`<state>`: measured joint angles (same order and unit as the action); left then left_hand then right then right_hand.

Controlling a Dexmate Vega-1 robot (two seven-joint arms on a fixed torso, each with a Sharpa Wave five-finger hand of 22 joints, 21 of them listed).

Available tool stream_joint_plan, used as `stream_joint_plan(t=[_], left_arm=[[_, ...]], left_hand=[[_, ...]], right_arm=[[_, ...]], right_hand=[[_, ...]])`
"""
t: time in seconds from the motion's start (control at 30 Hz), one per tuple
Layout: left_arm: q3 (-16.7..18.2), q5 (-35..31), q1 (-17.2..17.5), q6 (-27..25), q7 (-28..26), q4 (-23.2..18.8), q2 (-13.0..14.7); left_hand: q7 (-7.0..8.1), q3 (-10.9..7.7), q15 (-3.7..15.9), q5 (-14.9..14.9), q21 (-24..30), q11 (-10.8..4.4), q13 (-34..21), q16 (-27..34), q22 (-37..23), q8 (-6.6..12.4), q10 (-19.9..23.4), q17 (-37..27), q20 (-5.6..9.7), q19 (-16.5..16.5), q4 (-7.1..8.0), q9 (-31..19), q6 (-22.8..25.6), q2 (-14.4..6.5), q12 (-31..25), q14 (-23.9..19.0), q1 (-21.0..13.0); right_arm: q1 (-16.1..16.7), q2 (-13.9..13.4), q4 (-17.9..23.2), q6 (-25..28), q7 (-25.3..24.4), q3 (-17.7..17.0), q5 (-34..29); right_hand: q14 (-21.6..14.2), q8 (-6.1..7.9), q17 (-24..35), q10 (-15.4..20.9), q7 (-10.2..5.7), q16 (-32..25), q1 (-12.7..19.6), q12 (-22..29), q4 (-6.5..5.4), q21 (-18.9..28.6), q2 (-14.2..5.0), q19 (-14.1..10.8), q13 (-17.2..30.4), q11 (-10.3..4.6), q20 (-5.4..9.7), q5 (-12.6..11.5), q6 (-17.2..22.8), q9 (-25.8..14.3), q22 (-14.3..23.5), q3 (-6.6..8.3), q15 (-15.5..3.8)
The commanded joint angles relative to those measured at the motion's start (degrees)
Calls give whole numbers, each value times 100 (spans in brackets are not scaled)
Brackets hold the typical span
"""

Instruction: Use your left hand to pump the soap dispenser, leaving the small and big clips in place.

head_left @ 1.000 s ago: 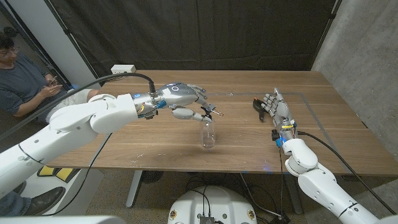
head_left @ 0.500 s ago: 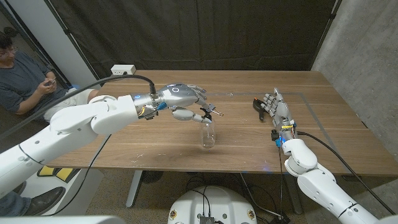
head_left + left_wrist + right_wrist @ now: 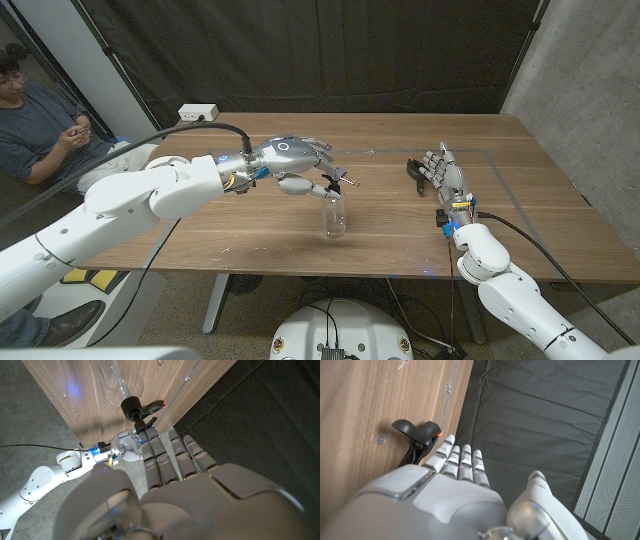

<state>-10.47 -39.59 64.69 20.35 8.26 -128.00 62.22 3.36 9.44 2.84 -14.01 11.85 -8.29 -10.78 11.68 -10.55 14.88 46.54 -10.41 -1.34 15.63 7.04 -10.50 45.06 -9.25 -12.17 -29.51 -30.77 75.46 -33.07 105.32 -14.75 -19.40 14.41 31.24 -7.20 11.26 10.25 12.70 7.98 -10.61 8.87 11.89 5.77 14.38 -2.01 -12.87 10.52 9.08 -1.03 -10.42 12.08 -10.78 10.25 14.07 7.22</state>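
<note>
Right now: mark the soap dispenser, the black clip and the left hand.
soap dispenser (image 3: 335,221), head view, clear bottle body.
black clip (image 3: 413,170), head view, its handle.
left hand (image 3: 292,157), head view, back of hand.

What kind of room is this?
Probably a robot test lab: a wooden table backed by a black curtain, a clear soap bottle under the left hand, and a person seated nearby.

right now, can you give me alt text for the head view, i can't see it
The robot's left hand hovers over the pump of a clear soap dispenser standing mid-table, fingers around the pump head. The right hand stands idle by a black clip. A seated person is at far left behind the wooden table.
</note>
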Motion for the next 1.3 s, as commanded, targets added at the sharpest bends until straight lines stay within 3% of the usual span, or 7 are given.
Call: stream_joint_plan(t=[0.03,0.37,1.3], left_arm=[[-216,-100,-57,-69,-9,93,1],[-434,-46,-160,-93,66,151,6],[-109,18,-40,-217,-62,-125,123]], left_hand=[[-96,-9,227,-23,12,-10,-26,26,-16,52,115,5,10,-15,6,-9,208,22,-48,-49,-24],[-124,-43,233,-20,19,155,-26,39,-17,86,256,7,11,-11,15,-5,449,-4,-49,-147,-49],[-81,-84,269,-11,24,97,-27,22,-16,69,387,8,22,-4,23,-4,605,-13,-32,-201,-79]], right_arm=[[20,-9,8,22,-1,1,32],[22,-29,18,48,14,10,44],[161,-90,164,-48,55,-131,94]], right_hand=[[-23,10,27,46,-15,3,-2,34,13,-5,-38,-42,13,42,9,2,68,-15,26,-23,64],[-36,12,27,49,-12,0,-4,34,14,-13,-39,-51,13,36,12,2,78,-15,26,-25,66],[-136,33,26,209,-23,-20,1,90,18,-16,-61,-148,14,39,6,0,160,-15,27,-23,67]])
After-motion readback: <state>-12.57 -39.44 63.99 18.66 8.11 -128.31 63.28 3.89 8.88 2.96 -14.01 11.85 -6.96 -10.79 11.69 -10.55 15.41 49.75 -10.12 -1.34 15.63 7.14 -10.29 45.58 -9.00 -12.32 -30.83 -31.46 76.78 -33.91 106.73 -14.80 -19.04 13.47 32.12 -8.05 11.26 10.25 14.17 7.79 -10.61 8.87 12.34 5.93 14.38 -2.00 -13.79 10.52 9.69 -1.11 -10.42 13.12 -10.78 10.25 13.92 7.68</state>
